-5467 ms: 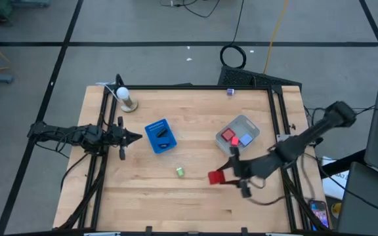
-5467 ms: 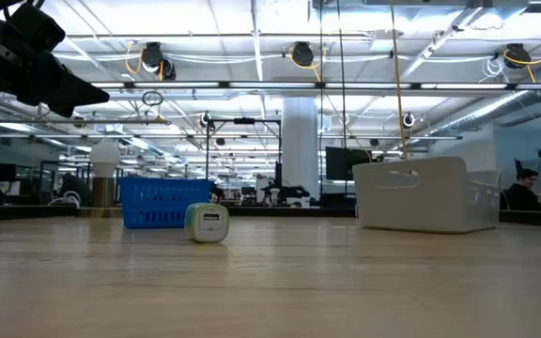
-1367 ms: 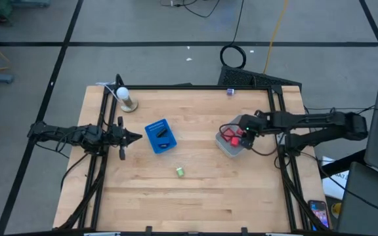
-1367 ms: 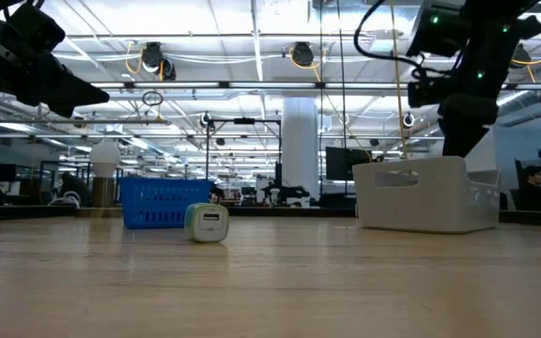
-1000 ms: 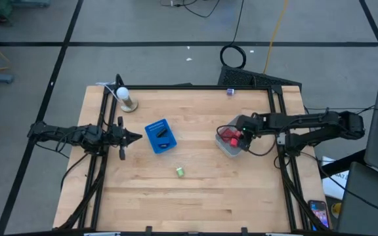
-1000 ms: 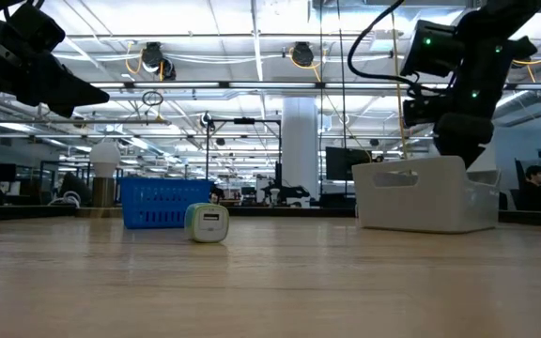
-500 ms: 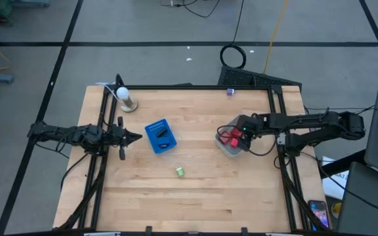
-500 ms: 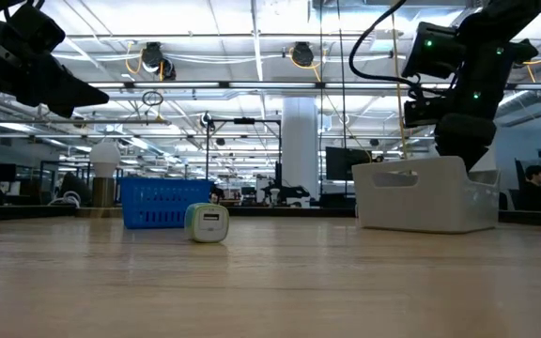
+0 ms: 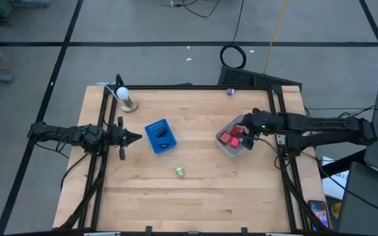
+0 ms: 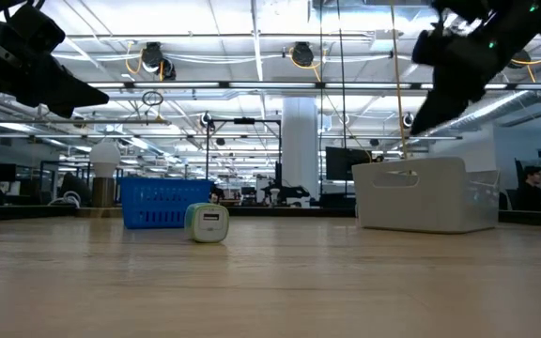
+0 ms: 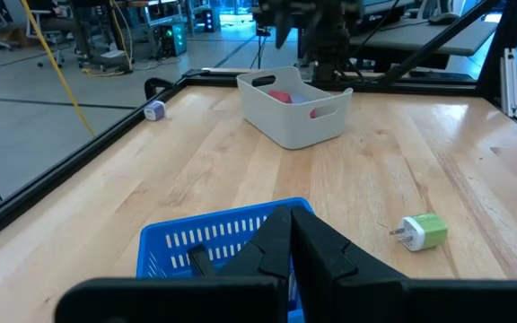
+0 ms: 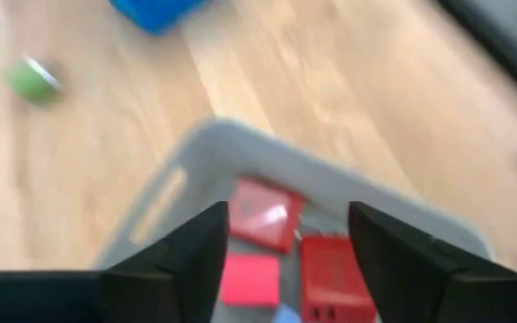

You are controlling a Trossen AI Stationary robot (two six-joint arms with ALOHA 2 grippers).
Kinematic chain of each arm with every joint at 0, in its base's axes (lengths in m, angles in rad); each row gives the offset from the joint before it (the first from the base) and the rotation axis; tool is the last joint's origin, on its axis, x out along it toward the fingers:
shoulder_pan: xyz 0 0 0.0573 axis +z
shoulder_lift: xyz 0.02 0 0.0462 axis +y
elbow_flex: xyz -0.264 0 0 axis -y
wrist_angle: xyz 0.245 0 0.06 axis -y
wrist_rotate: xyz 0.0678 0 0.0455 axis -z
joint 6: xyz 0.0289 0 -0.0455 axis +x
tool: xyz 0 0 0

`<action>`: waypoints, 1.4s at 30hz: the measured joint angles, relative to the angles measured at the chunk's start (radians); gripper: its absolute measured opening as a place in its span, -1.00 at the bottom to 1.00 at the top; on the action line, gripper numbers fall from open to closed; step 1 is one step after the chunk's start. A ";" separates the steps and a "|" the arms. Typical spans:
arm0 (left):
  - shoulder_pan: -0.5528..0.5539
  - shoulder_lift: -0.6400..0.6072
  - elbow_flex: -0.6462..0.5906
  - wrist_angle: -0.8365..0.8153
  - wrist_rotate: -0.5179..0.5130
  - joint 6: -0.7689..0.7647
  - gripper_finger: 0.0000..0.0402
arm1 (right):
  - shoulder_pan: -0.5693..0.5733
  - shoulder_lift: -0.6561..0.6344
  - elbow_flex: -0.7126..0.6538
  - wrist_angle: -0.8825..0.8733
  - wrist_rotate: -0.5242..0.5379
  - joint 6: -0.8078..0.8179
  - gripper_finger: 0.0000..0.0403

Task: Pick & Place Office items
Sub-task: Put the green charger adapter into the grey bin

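Right gripper (image 12: 287,260) hangs above the pale tub (image 9: 226,147) at the desk's right side, jaws apart at a middling width, nothing between them, touching nothing. Its fingers (image 12: 196,256) frame the tub's inside in the right wrist view

In the tub: three red blocks (image 12: 263,213), lying close together, and a sliver of a light-blue block (image 12: 285,314) at the frame edge. From above, the red pieces (image 9: 228,138) show at the tub's left half, the rest covered by the arm

Low view: right arm sits high over the white tub (image 10: 425,192), clear of its rim

Left gripper (image 9: 135,137) waits at the desk's left edge, fingers pressed together, empty, tip pointing toward the blue tray (image 9: 160,136) just beside it. Dark flat pieces (image 9: 163,134) lie inside the tray

Green plug-like bit (image 9: 180,172) lies alone on the bare wood desk (image 9: 195,196), below the tray and well apart from the tub; also visible in the left wrist view (image 11: 422,231), prongs pointing toward the tray

Small purple item (image 9: 230,92) near the far desk edge
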 joint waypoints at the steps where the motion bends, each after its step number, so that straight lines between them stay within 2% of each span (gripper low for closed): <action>1: 0.000 0.000 0.000 0.000 0.000 0.000 -0.93 | 0.011 -0.030 0.000 0.010 0.003 -0.002 0.00; 6: 0.000 0.000 0.000 0.000 0.000 0.000 -0.93 | 0.080 -0.145 0.000 0.035 0.056 -0.022 -0.37; 9: 0.000 0.000 0.000 0.000 0.000 0.000 -0.93 | 0.122 -0.218 -0.026 0.110 0.028 -0.070 -0.58; 16: 0.000 0.000 0.000 0.001 0.000 0.002 -0.93 | 0.175 -0.451 -0.204 0.331 -0.057 -0.124 -0.97; 25: 0.000 0.000 0.000 0.008 0.000 -0.012 -0.93 | 0.196 -0.672 -0.369 0.362 -0.081 -0.095 -0.99; 32: 0.000 0.000 0.000 0.008 0.000 -0.017 -0.93 | 0.196 -0.755 -0.466 0.362 -0.082 -0.095 -1.00; 35: 0.000 0.004 0.000 0.011 0.001 -0.086 -0.93 | 0.196 -0.774 -0.500 0.362 -0.083 -0.092 -0.99; 39: -0.014 0.096 0.005 0.007 -0.004 -0.103 -0.93 | 0.195 -0.788 -0.521 0.362 -0.086 -0.084 -1.00; 42: -0.027 0.214 0.017 0.082 -0.011 -0.094 -0.93 | 0.195 -0.791 -0.521 0.364 -0.086 -0.080 -1.00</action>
